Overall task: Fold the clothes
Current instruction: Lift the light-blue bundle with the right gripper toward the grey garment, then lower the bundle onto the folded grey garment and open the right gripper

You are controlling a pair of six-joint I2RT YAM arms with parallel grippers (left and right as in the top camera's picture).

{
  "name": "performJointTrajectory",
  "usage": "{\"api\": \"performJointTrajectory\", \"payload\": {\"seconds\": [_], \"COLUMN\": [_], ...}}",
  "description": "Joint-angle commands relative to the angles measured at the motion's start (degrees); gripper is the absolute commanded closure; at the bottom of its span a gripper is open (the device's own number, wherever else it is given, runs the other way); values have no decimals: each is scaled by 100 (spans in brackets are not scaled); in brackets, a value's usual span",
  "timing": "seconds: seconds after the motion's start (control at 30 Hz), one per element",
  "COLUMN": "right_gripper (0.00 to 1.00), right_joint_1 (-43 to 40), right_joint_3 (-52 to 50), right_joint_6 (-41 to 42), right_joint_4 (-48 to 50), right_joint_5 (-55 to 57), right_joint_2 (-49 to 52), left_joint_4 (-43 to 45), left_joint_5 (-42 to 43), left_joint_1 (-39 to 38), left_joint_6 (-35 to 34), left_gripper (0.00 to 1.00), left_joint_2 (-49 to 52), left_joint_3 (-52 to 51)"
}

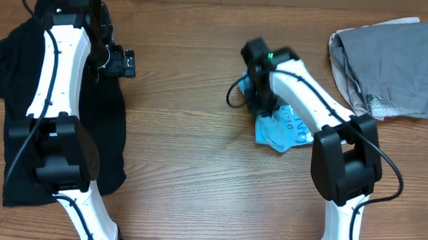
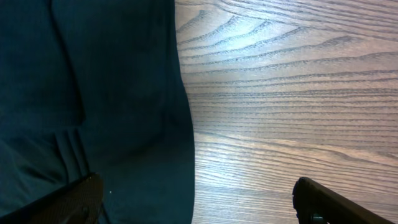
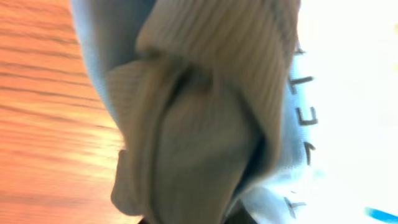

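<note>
Left gripper [image 1: 119, 61] spread wide, nothing between its fingers. In wrist view one fingertip [image 2: 68, 202] over black shirt [image 1: 20, 123], other over bare table [image 1: 188, 170]. Black shirt spread at table's left side, under left arm. Right gripper [image 1: 254, 93] lifting light blue T-shirt [image 1: 280, 130], crumpled mid-table. Wrist view filled by bunched ribbed collar [image 3: 186, 124] (fingers hidden behind it), clenched in gripper. Grey pieces [image 1: 389, 64] heaped at far right, well apart.
</note>
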Motion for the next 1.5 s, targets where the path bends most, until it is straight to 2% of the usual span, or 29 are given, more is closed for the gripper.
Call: {"api": "performJointTrajectory", "payload": {"seconds": [0.0, 0.27, 0.5, 0.77, 1.07, 1.47], "right_gripper": [96, 96, 96, 96, 96, 96], "right_joint_1": [-240, -1062, -1928, -3121, -4306, -5779], "right_joint_3": [1185, 3018, 3958, 4054, 4054, 4044], "right_joint_6": [87, -127, -833, -2625, -3082, -3670], "right_joint_4": [-516, -1598, -1486, -573, 863, 1335], "right_joint_5": [-98, -129, -313, -302, -452, -1784], "right_joint_2": [-597, -640, -640, -638, -616, 7], "left_joint_4": [15, 20, 44, 72, 101, 184], "left_joint_5": [87, 92, 90, 87, 85, 151], "left_joint_1": [9, 9, 9, 9, 9, 9], "left_joint_6": [-42, -42, -42, -39, -39, -50], "left_gripper": [0, 0, 0, 0, 0, 0], "left_joint_2": [-114, -114, -114, -114, -114, -114], "left_joint_3": [48, 48, 48, 48, 48, 48]}}
